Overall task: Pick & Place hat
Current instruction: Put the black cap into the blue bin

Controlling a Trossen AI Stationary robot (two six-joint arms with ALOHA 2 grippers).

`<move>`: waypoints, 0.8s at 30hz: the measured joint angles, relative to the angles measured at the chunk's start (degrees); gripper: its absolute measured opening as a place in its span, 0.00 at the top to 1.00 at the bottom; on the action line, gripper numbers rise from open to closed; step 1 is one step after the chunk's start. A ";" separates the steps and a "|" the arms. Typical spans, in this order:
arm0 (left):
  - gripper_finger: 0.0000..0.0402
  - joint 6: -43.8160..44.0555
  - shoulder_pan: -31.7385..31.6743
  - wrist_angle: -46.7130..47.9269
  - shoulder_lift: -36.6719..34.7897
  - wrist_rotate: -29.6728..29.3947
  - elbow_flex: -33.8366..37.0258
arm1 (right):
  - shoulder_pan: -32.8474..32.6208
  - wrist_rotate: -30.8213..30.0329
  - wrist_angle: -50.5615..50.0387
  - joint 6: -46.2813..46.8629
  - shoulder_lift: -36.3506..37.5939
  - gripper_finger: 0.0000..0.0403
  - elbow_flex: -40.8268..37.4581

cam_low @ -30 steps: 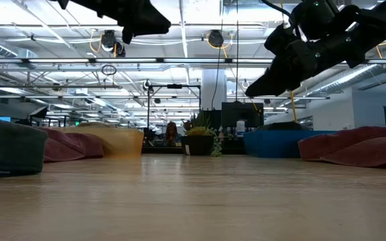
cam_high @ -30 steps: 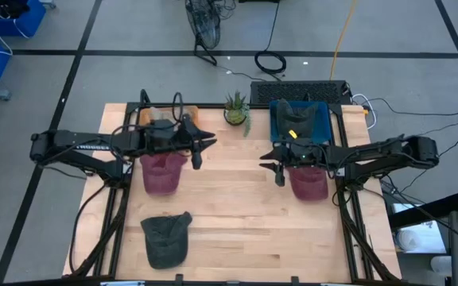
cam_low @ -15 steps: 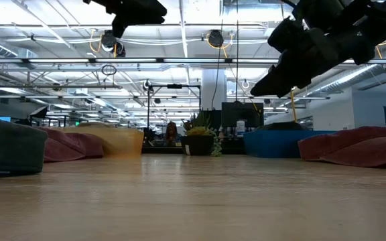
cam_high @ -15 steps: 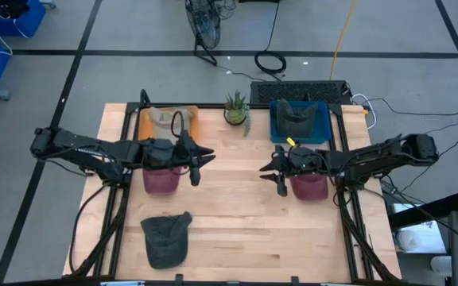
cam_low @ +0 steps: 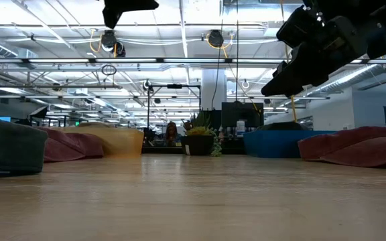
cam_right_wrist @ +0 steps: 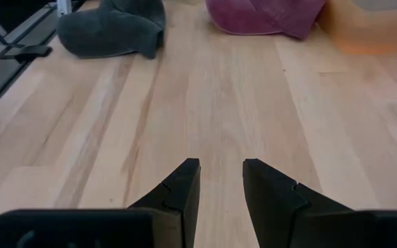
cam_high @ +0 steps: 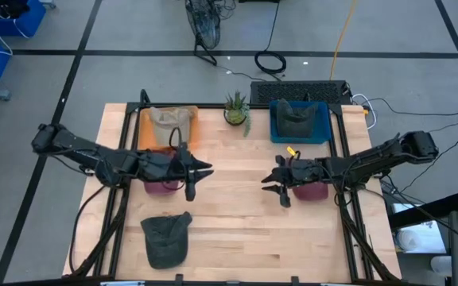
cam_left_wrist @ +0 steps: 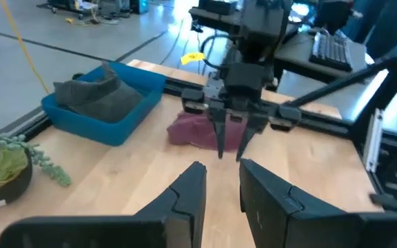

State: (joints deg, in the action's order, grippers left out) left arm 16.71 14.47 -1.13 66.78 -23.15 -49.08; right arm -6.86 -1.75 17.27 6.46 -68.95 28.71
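A dark grey hat (cam_high: 165, 238) lies flat near the table's near left corner, also in the right wrist view (cam_right_wrist: 112, 27). One maroon hat (cam_high: 163, 186) lies under my left arm and another maroon hat (cam_high: 312, 189) under my right arm. A tan hat (cam_high: 168, 121) sits in an orange bin and a grey hat (cam_high: 296, 118) in a blue bin. My left gripper (cam_high: 196, 175) and right gripper (cam_high: 275, 183) hang open above the table's middle, facing each other, empty. Each wrist view shows its own gripper open: left (cam_left_wrist: 219, 169), right (cam_right_wrist: 221, 165).
A potted plant (cam_high: 235, 110) stands at the far edge between the orange bin (cam_high: 145, 127) and the blue bin (cam_high: 324, 131). Bare wood (cam_high: 237, 230) lies between and in front of the grippers. Black frame rails (cam_high: 114, 214) run along both table sides.
Both arms have swung toward the table's near edge, the left gripper farther than the right, passing from the far side of their maroon hats to over them. The hats have stayed where they were.
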 joint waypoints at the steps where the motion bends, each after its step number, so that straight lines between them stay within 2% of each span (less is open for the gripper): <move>1: 0.77 0.00 0.64 0.78 0.00 0.18 0.00 | -0.17 0.02 0.01 0.00 0.01 0.76 0.00; 7: 0.77 0.05 5.52 6.48 2.16 1.26 0.00 | -0.38 -0.16 0.01 -1.20 0.02 0.76 0.00; 11: 0.77 -1.57 7.48 3.57 6.13 3.17 -0.05 | -0.38 -0.16 -0.01 -2.39 0.02 0.76 0.00; 16: 0.77 0.04 8.08 4.75 11.44 6.45 -0.04 | 0.42 -0.13 -0.03 -4.60 0.02 0.76 0.00; 20: 0.77 5.05 7.96 7.31 13.11 6.61 -0.04 | 1.59 -0.10 -0.19 -4.79 0.02 0.76 0.00; 24: 0.76 11.64 8.12 12.69 13.60 11.44 -0.02 | 2.36 -0.03 -1.14 -4.79 0.02 0.76 0.00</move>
State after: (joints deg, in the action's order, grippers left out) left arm 28.35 22.59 11.56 80.38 -11.71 -49.10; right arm -4.50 -1.78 16.13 1.67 -68.93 28.71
